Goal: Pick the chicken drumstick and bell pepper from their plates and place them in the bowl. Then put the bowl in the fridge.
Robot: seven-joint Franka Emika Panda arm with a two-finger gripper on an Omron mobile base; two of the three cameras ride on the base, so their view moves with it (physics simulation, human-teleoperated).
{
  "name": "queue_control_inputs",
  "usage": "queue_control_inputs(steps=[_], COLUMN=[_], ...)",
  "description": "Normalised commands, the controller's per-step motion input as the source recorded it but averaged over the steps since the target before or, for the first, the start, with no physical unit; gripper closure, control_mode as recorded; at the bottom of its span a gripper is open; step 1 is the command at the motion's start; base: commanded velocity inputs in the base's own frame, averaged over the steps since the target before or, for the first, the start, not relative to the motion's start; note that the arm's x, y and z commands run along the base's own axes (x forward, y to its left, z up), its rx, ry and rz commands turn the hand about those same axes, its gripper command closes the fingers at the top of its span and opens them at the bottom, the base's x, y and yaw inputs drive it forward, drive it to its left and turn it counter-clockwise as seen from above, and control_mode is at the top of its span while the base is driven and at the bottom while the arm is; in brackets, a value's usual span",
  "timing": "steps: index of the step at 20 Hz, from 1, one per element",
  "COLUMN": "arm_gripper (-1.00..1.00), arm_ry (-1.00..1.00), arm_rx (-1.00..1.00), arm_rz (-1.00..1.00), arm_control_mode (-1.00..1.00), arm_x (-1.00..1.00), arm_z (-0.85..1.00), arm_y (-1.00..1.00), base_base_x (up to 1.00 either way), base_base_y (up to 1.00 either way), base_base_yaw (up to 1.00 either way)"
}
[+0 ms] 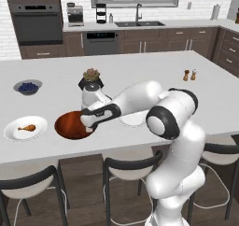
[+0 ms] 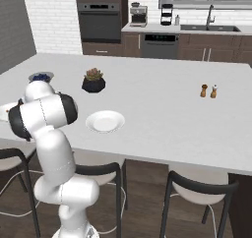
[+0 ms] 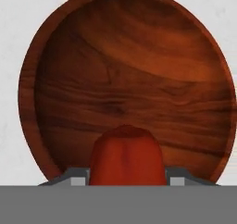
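Observation:
The reddish-brown wooden bowl [image 1: 70,125] sits near the island's front edge, and its glossy inside [image 3: 129,79] lies directly below the hand. My gripper [image 1: 87,125] hovers over the bowl's right rim, shut on the red bell pepper [image 3: 125,154], which hangs just above the bowl's near side. The orange-brown chicken drumstick [image 1: 27,127] lies on a white plate [image 1: 14,132] to the left of the bowl. The second white plate [image 2: 105,121] is bare, right of the bowl and partly behind my arm in the left base view.
A grey bowl of blueberries [image 1: 27,87] and a black plant pot [image 1: 91,80] stand behind the bowl. Salt and pepper shakers [image 1: 190,74] are at the far right. Stools [image 1: 126,166] line the island's front edge.

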Motion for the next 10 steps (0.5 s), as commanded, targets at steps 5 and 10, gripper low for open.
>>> queue_control_inputs(steps=[5, 10], arm_gripper=[1.0, 1.0], arm_ry=[0.08, 0.03], arm_rx=[0.0, 0.0], arm_rz=[0.04, 0.05], arm_control_mode=[-1.0, -1.0], arm_x=[0.3, 0.01], arm_z=[-0.14, -0.39], arm_y=[0.18, 0.0], base_base_x=[0.0, 0.0], base_base_y=[0.0, 0.0], base_base_yaw=[0.0, 0.0])
